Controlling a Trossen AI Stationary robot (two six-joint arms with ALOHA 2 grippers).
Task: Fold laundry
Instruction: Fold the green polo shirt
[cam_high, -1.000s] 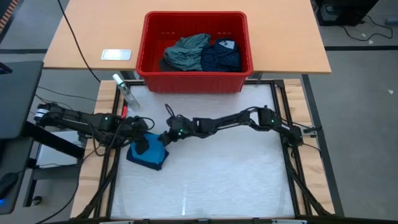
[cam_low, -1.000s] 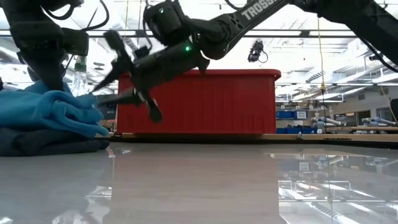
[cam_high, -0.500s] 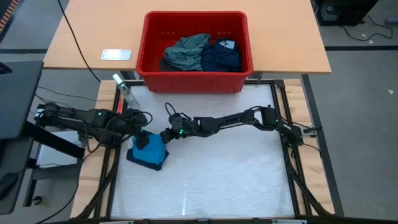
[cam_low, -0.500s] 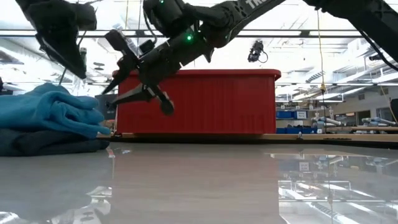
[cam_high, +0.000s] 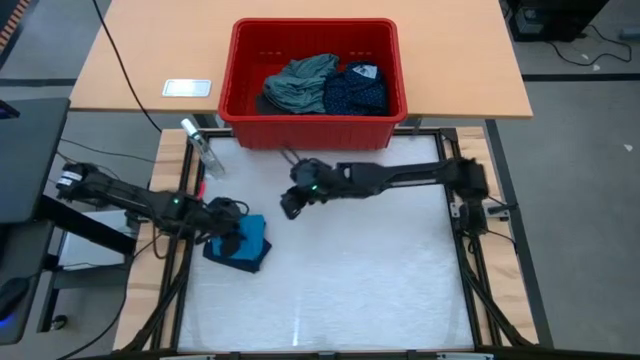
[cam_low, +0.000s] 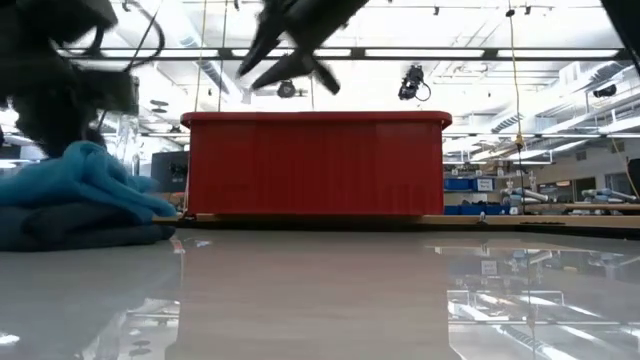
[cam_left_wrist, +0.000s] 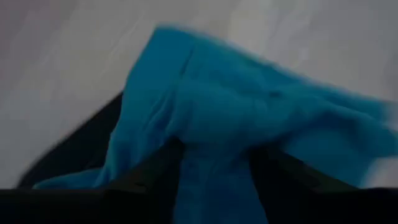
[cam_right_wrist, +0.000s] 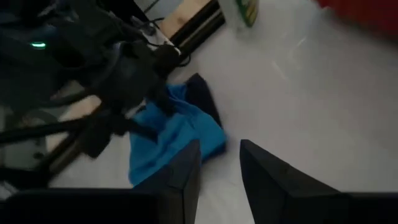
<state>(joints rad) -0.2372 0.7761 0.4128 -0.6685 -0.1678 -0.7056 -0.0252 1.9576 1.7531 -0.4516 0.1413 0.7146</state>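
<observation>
So you've got two garments stacked at the left edge of the white tabletop (cam_high: 340, 270): one bright blue small one (cam_high: 250, 238) sitting on top of one dark navy small one (cam_high: 232, 262). Your left pincer (cam_high: 226, 238) is down on the blue piece, and in its wrist view the two fingers (cam_left_wrist: 158, 177) have a fold of that blue cloth between them, but it's still closing on it.

Your right pincer (cam_high: 291, 203) is up in the air over the middle of the tabletop, nearer the red bin (cam_high: 312, 125) than the stack, with its fingers (cam_right_wrist: 186, 171) spread a bit and nothing between them.

Two more pieces are in the bin at the far side: one grey-green shirt (cam_high: 300, 82) on the left, one navy dotted piece (cam_high: 357, 90) right beside it.

One spray bottle (cam_high: 202, 148) lies at the far left corner.
</observation>
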